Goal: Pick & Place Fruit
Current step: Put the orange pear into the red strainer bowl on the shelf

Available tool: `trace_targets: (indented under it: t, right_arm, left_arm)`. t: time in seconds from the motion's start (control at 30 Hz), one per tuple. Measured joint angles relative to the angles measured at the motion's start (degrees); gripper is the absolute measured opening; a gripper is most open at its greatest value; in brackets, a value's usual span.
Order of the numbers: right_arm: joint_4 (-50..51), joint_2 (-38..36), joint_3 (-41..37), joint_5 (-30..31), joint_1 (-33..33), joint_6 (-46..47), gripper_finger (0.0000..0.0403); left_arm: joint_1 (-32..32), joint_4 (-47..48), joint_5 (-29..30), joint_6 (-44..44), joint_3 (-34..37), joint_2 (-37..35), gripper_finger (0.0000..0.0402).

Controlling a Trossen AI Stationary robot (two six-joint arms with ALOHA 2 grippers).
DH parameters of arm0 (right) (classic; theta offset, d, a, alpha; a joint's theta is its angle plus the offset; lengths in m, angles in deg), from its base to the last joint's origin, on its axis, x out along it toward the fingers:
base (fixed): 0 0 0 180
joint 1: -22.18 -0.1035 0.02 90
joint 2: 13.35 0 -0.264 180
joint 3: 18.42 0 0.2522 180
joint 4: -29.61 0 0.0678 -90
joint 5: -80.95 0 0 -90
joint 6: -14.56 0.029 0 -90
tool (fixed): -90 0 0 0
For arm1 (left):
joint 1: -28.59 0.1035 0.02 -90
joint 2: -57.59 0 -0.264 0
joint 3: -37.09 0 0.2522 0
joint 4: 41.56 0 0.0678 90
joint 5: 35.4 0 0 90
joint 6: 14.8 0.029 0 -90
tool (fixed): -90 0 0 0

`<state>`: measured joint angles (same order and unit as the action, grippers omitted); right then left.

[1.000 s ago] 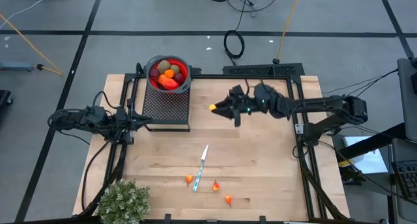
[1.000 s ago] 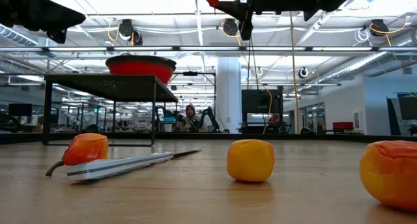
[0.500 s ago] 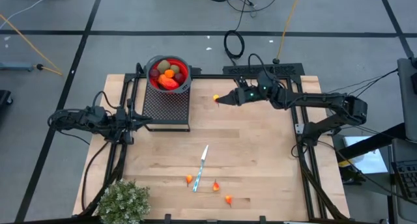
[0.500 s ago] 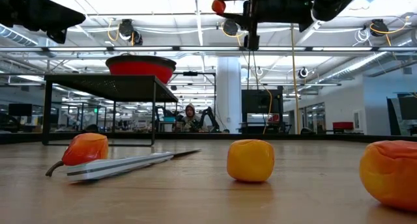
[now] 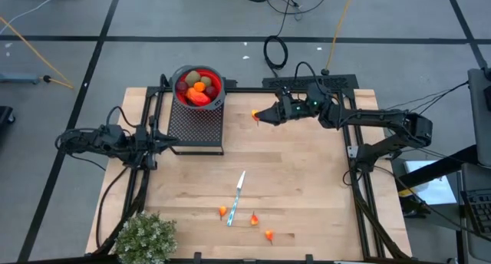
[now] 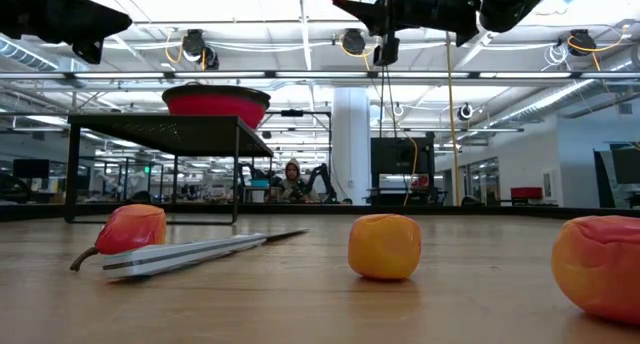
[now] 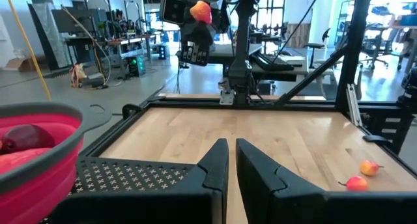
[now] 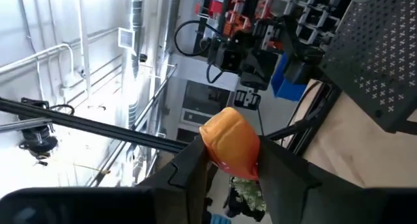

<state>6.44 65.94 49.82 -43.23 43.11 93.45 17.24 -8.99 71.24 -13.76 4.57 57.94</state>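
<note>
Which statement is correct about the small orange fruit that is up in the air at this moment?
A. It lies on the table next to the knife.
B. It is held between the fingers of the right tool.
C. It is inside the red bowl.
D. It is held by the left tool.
B: the right tool is shut on the small orange fruit above the table, short of the red bowl; the right wrist view shows it between both fingers.

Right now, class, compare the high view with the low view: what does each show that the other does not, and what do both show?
Only the high view shows the plant and the fruit piled inside the red bowl. Only the low view shows the room behind, with a person far off. Both show the left gripper, the right gripper holding a small orange fruit aloft, the knife, and loose fruits on the table.
</note>
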Motion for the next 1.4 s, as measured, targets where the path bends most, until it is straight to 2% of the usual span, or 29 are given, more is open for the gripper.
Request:
trace_targets:
  t: [0.13, 0.33, 0.5, 0.7, 0.87, 0.97, 1.17, 1.27, 1.4]
  right_arm:
    - [0.5, 0.0, 0.0, 2.6, -0.2, 0.0, 0.0114]
    - [0.6, 0.0, 0.0, 2.7, -1.0, -4.5, 0.0114]
    - [2.5, 0.0, 0.0, 3.6, -3.6, -17.1, 0.0114]
    - [3.8, 0.0, 0.0, 11.7, -8.5, -33.3, 0.0114]
    - [4.1, 0.0, 0.0, 21.0, -13.5, -50.1, 0.0114]
    - [5.6, 0.0, 0.0, 26.4, -16.2, -57.6, 0.0114]
    - [9.5, 0.0, 0.0, 35.7, -20.2, -66.6, 0.0114]
    - [10.6, 0.0, 0.0, 38.6, -21.5, -70.6, 0.0114]
    - [10.6, 0.0, 0.0, 38.9, -22.3, -75.1, 0.0114]
  left_arm:
    - [0.0, 0.0, 0.0, -1.3, 0.0, 0.0, 0.0031]
    - [0.0, 0.1, -0.1, -5.3, 0.0, 0.0, 0.0031]
    - [0.0, -2.6, 0.0, -12.3, 0.0, 0.0, 0.0031]
    - [0.0, -6.5, -0.1, -19.3, 0.0, 0.0, 0.0031]
    - [0.0, -7.7, -0.1, -19.6, 0.0, 0.7, 0.0032]
    - [0.0, -10.5, -1.9, -19.6, 0.0, 3.1, 0.0046]
    - [0.0, -20.6, -3.7, -19.4, 0.0, 12.5, 0.0104]
    - [0.0, -26.5, -6.1, -19.5, 0.0, 18.2, 0.0133]
    - [0.0, -35.9, -8.9, -19.4, 0.0, 25.8, 0.0163]
